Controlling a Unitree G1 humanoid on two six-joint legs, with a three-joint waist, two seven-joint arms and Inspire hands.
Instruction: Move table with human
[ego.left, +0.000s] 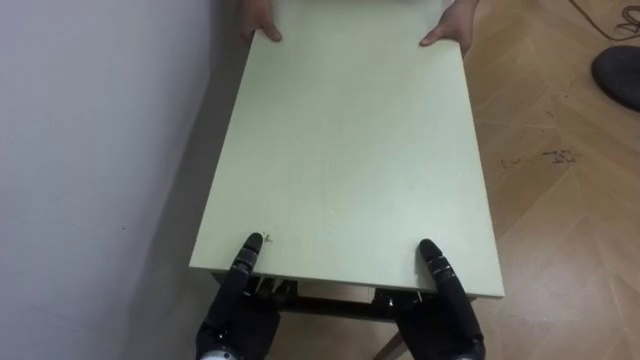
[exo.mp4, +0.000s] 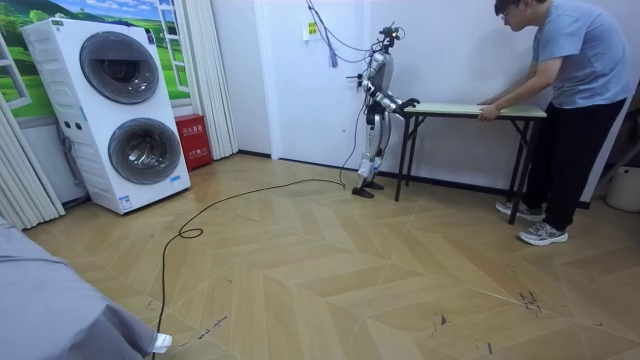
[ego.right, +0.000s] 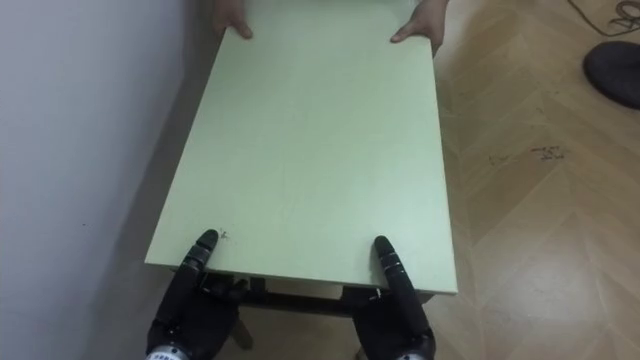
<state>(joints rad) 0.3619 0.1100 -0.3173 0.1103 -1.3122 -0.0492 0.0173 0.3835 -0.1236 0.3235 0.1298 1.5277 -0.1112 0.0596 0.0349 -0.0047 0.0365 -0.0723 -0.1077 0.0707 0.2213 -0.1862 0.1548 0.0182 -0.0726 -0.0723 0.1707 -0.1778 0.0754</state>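
So here's where I'm at with the table (ego.left: 340, 150): it's sitting lengthwise along the wall (ego.left: 90, 150) on the robot's left, with the robot at one short end and the person (exo.mp4: 570, 90) bent over the other. The left hand (ego.left: 235, 310) and right hand (ego.left: 447, 305) are both on the near edge, close to the corners. Each has its thumb laid flat on top and the rest of the hand hooked underneath, so the tabletop is pinched between them. The person's hands (ego.left: 448, 32) are holding the two long edges. I can't tell from the room view whether the legs are off the wooden floor (ego.left: 560, 200) yet. What worries me is how shallow my grip is, since the thumbs only reach a little way in from the edge. If the person pulls or lifts faster than I follow, the top could slide right out. The wall gap on the left also looks really tight, so any twist while carrying probably scrapes that long edge. And if our ends go up unevenly, the table tilts, loads one hand more and drags a two-legged robot forward. I reckon slow and level is the way to go.
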